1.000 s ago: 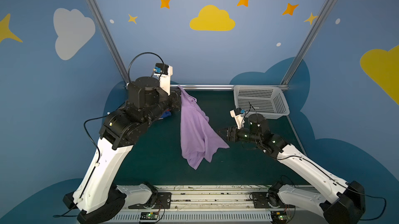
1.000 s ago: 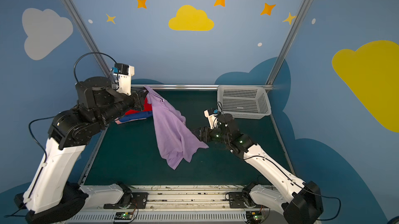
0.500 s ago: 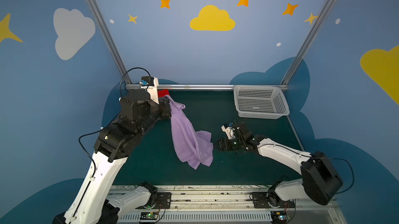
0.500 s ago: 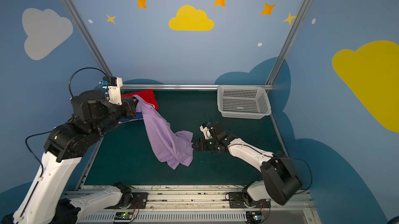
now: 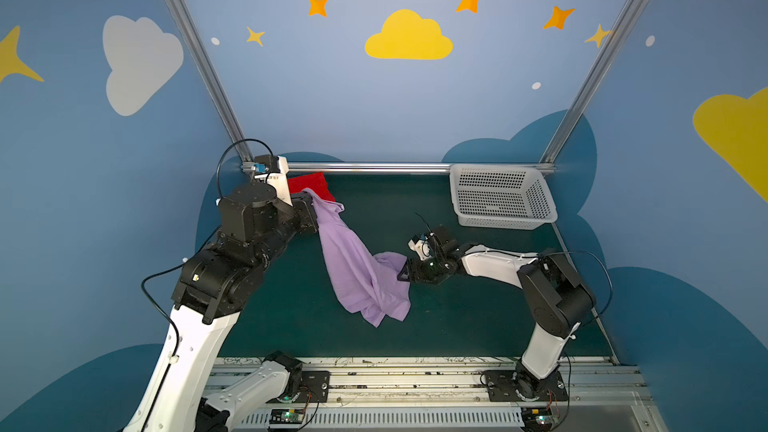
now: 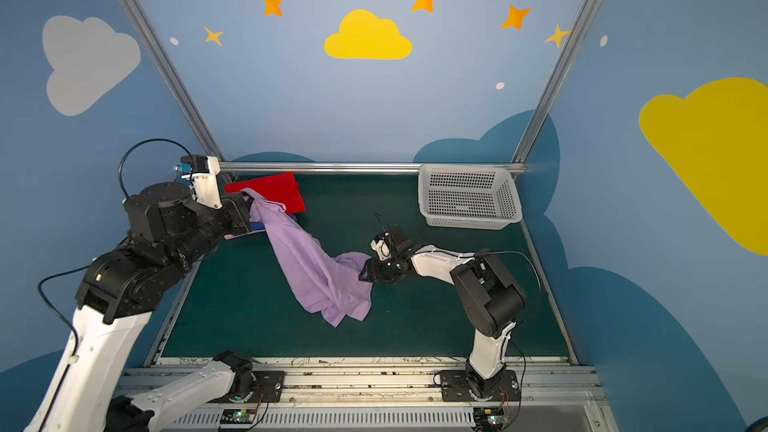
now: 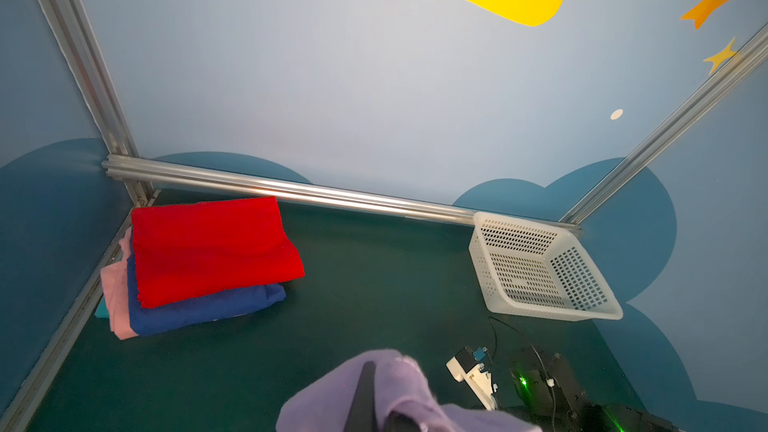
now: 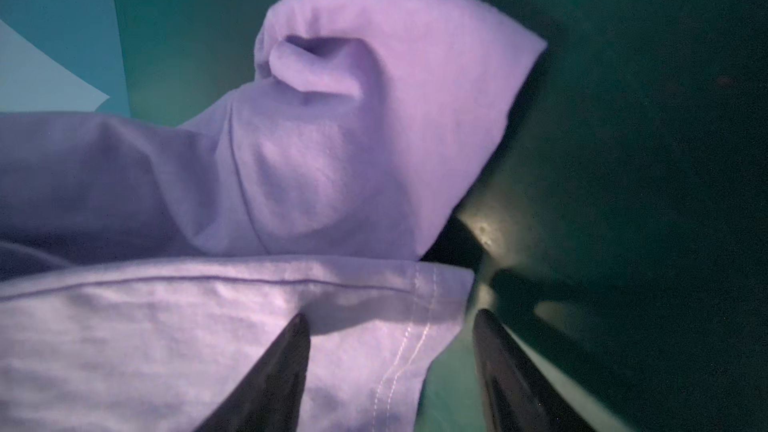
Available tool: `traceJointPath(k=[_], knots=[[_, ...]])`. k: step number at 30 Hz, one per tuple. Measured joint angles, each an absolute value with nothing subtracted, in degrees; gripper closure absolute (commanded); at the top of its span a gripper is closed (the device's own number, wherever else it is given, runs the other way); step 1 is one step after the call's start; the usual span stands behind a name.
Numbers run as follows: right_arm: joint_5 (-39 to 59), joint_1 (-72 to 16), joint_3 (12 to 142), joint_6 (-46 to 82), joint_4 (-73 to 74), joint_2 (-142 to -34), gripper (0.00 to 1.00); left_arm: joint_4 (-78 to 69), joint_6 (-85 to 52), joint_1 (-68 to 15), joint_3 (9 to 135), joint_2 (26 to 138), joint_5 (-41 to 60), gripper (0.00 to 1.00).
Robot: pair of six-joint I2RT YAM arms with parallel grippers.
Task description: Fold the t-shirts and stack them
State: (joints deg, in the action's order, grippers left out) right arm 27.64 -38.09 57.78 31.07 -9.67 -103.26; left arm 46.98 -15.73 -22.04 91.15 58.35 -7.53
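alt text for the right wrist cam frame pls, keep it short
The right gripper is open, its two dark fingers at a stitched hem corner of the lavender t-shirt: one fingertip is over the cloth, the other over the dark green table. The shirt lies bunched in soft folds and fills much of the view.

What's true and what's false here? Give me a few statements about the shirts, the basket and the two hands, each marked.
1. The left hand is shut on the purple shirt. True.
2. The basket holds a shirt. False: the basket shows nothing inside.
3. The red shirt is folded. True.
4. The right hand is clamped on the purple shirt. False: the right hand's fingers stand apart at the shirt's edge.
5. The blue shirt lies on the red one. False: the blue shirt lies under the red one.
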Motion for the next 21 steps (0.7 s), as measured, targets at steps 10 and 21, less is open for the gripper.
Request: traceJointPath(k=[10, 21], knots=[[32.45, -37.85, 57.06, 38.06, -2.85, -107.87, 1.00, 46.96, -16.78, -19.77, 88.14, 58.46, -5.30, 0.96], [23.88, -27.66, 84.14, 30.98, -23.88, -104.55, 1.00, 44.10, -16.25, -14.59, 92.09, 69.14, -2.70, 0.96]])
